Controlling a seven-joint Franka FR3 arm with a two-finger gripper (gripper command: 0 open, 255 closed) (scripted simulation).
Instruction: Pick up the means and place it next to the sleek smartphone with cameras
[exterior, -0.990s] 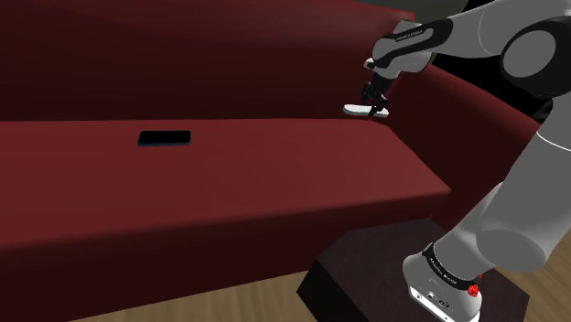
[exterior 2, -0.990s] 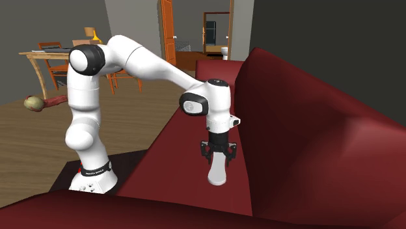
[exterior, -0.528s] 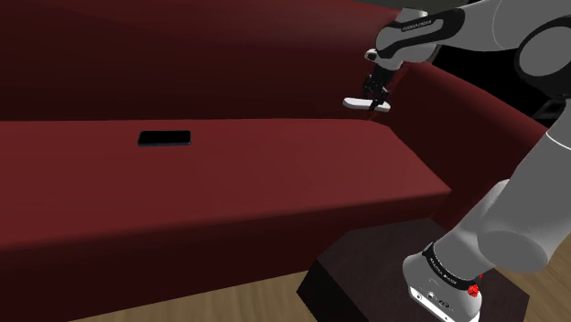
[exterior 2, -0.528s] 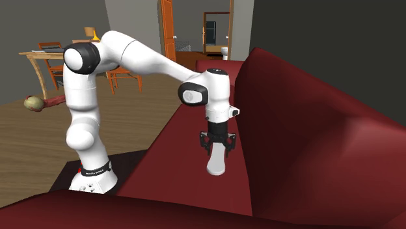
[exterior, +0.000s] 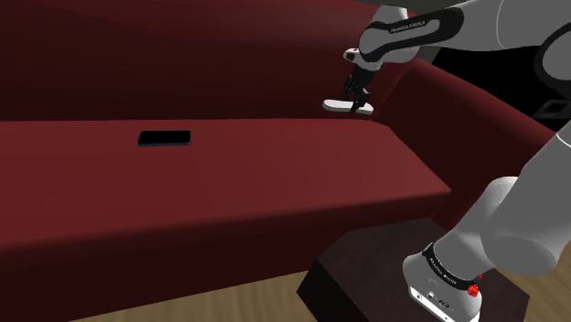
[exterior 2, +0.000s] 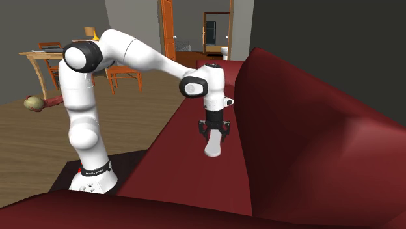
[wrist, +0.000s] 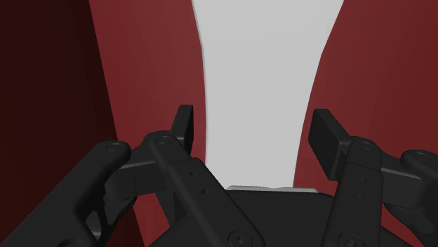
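Observation:
A plain white elongated object [exterior: 349, 106] hangs level above the dark red sofa seat [exterior: 274, 174], near the backrest at the shoulder view's right. My gripper [exterior: 355, 91] is shut on it from above. In the second exterior view the white object [exterior 2: 213, 144] hangs below the gripper [exterior 2: 214, 130], off the cushion. In the wrist view the white object [wrist: 260, 84] runs away from the gripper [wrist: 257, 130], clasped between the two black fingers [wrist: 184, 126]. A dark flat smartphone [exterior: 165, 138] lies on the seat, well to the shoulder view's left of the gripper.
The sofa backrest [exterior: 183, 64] rises right behind the phone and the gripper. The dark stand box [exterior: 366, 265] sits in front of the sofa. A wooden table with chairs [exterior 2: 52, 62] and a round object on the floor [exterior 2: 34, 103] stand beyond the arm.
The gripper has risen from the seat with the white object in it and moved toward the shoulder view's left. The phone has not moved.

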